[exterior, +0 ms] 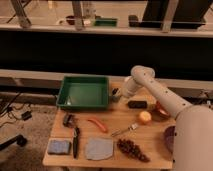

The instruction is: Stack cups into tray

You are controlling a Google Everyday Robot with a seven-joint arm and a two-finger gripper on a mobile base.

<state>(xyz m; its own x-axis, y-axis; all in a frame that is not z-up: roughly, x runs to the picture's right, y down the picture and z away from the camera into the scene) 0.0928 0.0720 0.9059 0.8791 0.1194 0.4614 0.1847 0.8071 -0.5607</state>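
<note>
The large green tray (82, 94) stands at the back left of the wooden table, with nothing in it. A small dark grey cup (115, 92) sits on the table just off the tray's right side, partly hidden by my gripper. My gripper (116, 96) hangs at that cup, at the end of the white arm that reaches in from the right. I see no other cup for certain.
A black block (137, 104), an orange fruit (145, 117), a brown bowl (161, 111) and a purple bowl (170, 139) are on the right. In front lie a fork (125, 131), red pepper (97, 124), grapes (132, 150), grey cloth (99, 148), blue sponge (59, 146) and a black-handled tool (76, 141).
</note>
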